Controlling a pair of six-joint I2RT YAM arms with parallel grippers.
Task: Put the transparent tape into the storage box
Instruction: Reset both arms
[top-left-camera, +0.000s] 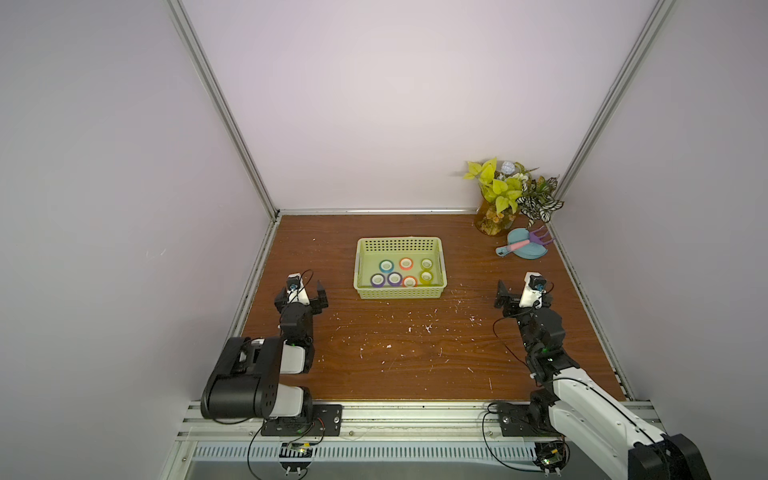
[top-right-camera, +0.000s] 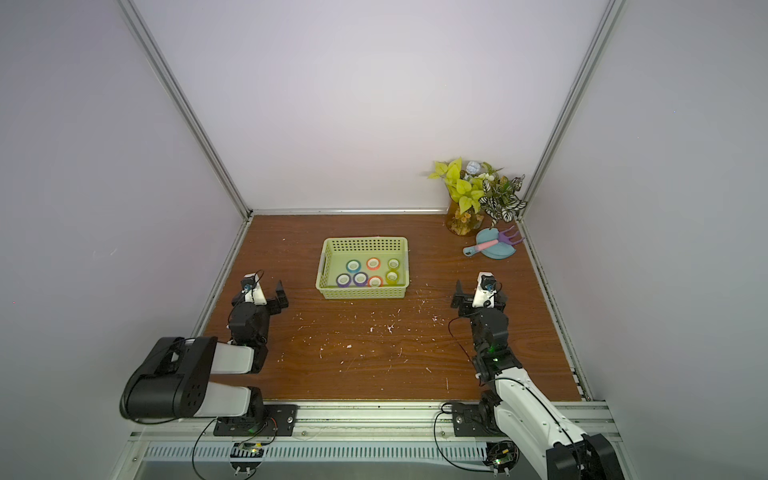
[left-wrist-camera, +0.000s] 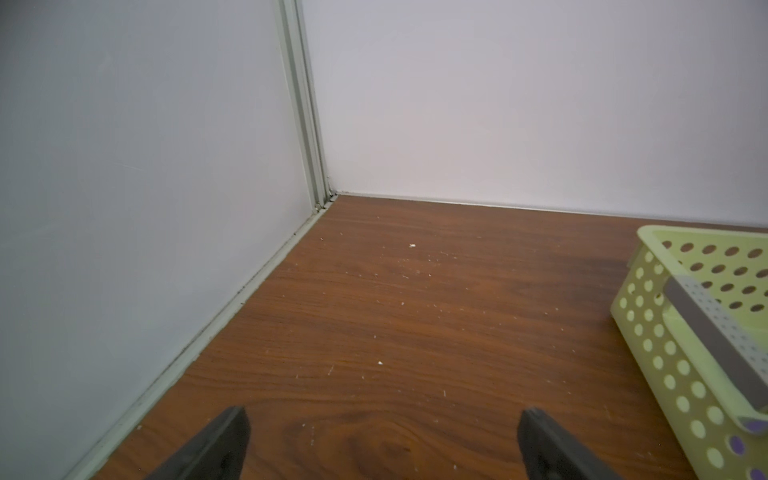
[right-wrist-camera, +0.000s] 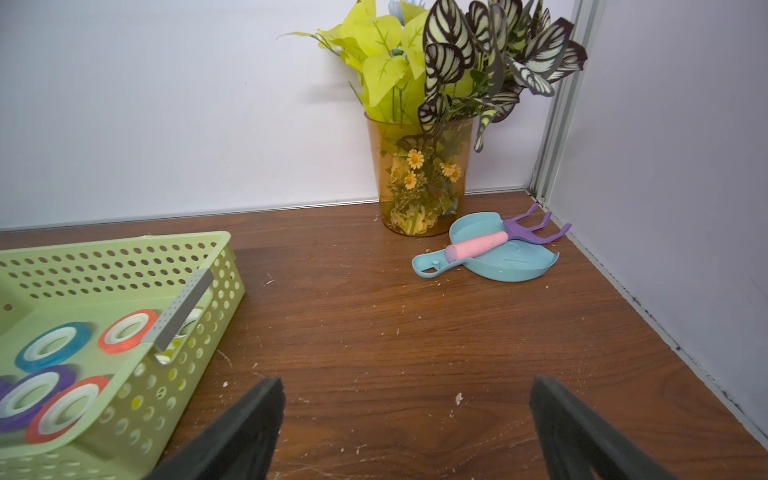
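The left end effector (top-left-camera: 300, 291) and right end effector (top-left-camera: 524, 293) sit empty, jaws apart, flanking the box (top-left-camera: 399, 293) holding all seven tape rolls (top-left-camera: 394, 279). Any risk now seems a careless arm swing knocking the light box askew.

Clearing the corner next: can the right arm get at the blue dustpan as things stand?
Probably yes. The right end effector is open and empty, with only table between it and the blue dustpan; a pink-handled rake lies across the pan.

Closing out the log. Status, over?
Left hand open, empty. Right hand open, empty. Seven tape rolls in storage box. Nothing in the way.
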